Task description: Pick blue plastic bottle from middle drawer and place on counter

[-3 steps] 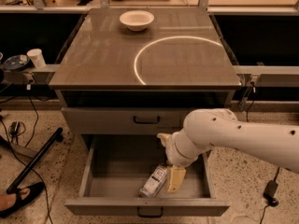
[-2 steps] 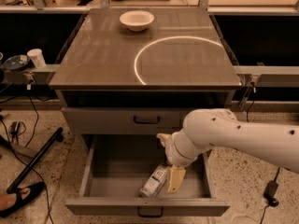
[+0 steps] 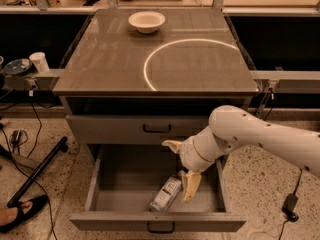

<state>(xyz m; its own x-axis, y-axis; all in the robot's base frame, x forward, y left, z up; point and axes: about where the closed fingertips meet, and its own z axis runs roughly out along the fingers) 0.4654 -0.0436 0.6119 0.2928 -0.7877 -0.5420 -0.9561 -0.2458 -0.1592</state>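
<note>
In the pulled-out middle drawer (image 3: 125, 180), below the counter's front edge and a little right of its middle, the blue plastic bottle (image 3: 165, 194) lies on its side near the drawer's front wall. Its long axis runs diagonally from front-left to back-right, and it is a clear body with a pale label. The gripper (image 3: 176, 171) hangs just over its back-right end with fingers spread wide and holding nothing, the lower finger just beside the bottle and the white arm (image 3: 260, 139) reaching in from the right. Above is a closed drawer (image 3: 115, 129), then the counter (image 3: 100, 64) with its bright arc (image 3: 148, 69) and a white bowl (image 3: 146, 20) near the far edge.
</note>
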